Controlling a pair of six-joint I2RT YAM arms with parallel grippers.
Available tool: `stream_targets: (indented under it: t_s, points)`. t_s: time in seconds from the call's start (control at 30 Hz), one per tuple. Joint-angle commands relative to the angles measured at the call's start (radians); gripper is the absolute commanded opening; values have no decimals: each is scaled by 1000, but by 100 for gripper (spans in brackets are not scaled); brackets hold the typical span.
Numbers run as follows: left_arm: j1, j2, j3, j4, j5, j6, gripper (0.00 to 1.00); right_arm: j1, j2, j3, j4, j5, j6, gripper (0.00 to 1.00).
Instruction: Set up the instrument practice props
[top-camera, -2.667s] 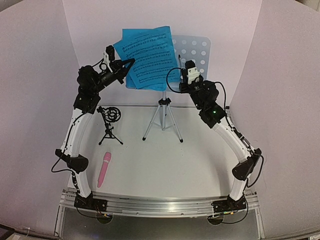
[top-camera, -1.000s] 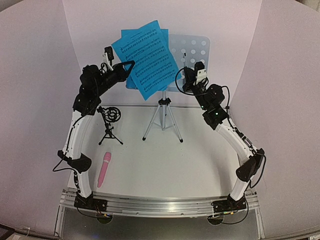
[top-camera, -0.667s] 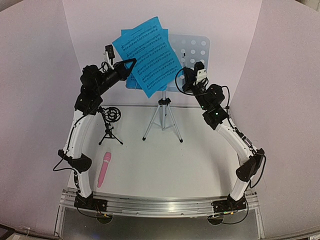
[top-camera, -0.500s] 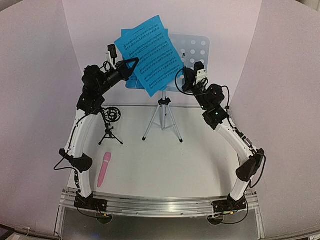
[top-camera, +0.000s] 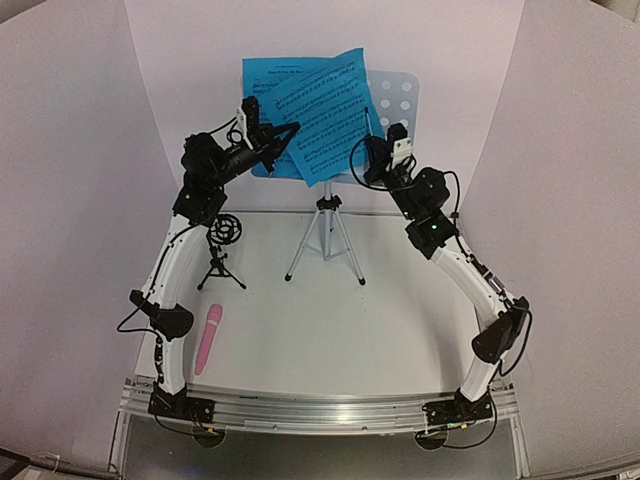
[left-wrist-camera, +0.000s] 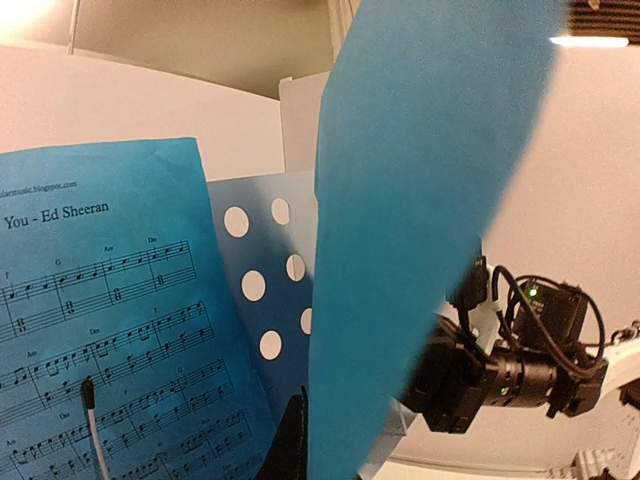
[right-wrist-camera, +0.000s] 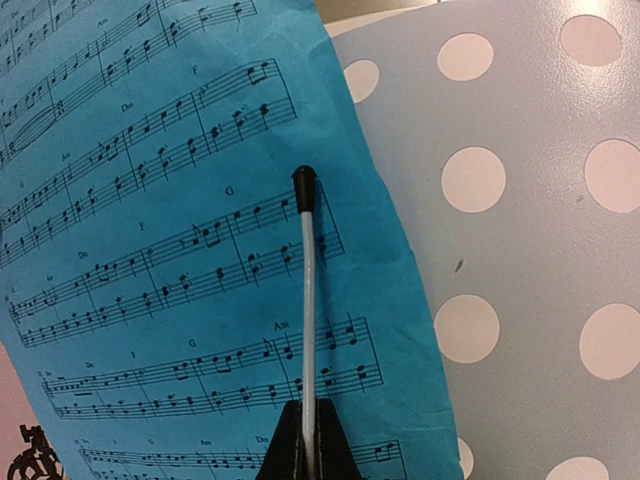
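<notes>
Both arms raised to the stand (top-camera: 396, 118), elbows bent.
The left gripper (top-camera: 292, 130) grips a page (top-camera: 330, 110), long axis upright, leaning left, before the stand; right gripper (top-camera: 365, 152) pinches its upright wire (right-wrist-camera: 308, 290).

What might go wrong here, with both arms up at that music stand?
The bright-blue sheet-music page is pinched by only one edge in the left hand and hangs tilted, so it might crumple or slip out. The right hand seems to grip the thin white retaining rod of the pale-blue perforated music stand. A hard pull might tip its silver tripod.
</notes>
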Motion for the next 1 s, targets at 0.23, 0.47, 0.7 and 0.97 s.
stream_targets:
  t_s: [0.23,0.47,0.7,0.97]
  points:
    - [1,70,82,112,87,347,0,9,7,41,-1,-104,28,0]
    - [0,93,75,158,82,381,0,9,8,32,-2,-151,11,0]
    - [0,122,89,220,75,432,0,9,8,20,-7,-151,-4,0]
    - [-3,141,84,275,82,479,0,9,5,16,-9,-153,-15,0]
